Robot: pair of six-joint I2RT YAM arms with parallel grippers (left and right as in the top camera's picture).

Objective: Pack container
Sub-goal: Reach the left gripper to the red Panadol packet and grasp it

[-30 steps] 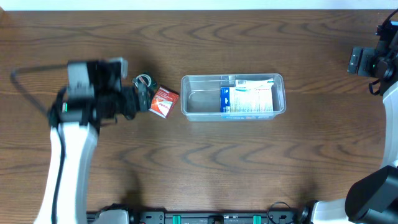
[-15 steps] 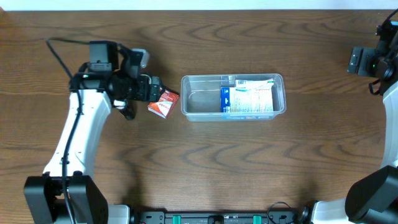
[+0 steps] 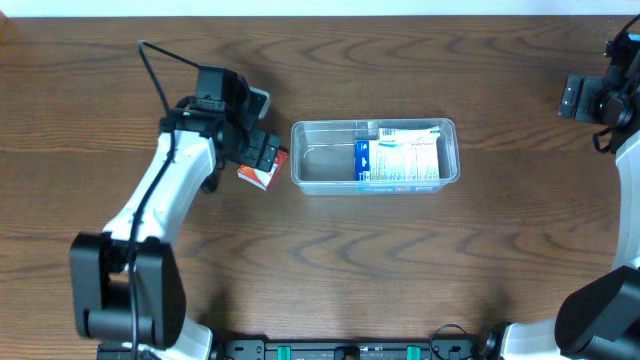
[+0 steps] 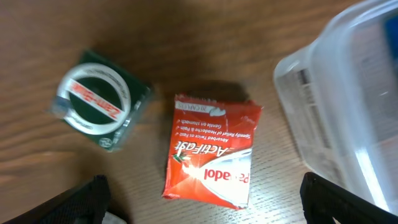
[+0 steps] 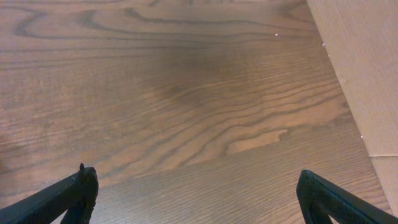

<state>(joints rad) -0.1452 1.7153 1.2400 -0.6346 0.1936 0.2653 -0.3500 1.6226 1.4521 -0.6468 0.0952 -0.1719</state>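
The clear plastic container [image 3: 320, 167] sits mid-table with a blue-and-white box [image 3: 400, 158] lying in its right half; its rounded corner shows in the left wrist view [image 4: 339, 106]. A red Panadol box [image 4: 211, 152] lies just left of it on the wood, mostly hidden under my arm in the overhead view [image 3: 262, 176]. A small dark green box with a white ring label [image 4: 99, 106] lies left of the red one. My left gripper [image 3: 262, 152] hovers open above the red box, its fingers spread wide either side. My right gripper [image 3: 585, 97] is open and empty at the far right edge.
A tan cardboard surface [image 5: 367, 68] stands at the right of the right wrist view, beside bare wood [image 5: 186, 112]. The left arm's cable [image 3: 160, 75] loops above the table at the back left.
My left arm has moved down and a little to the right, bringing the gripper lower over the small boxes. The right arm and the container have not moved.
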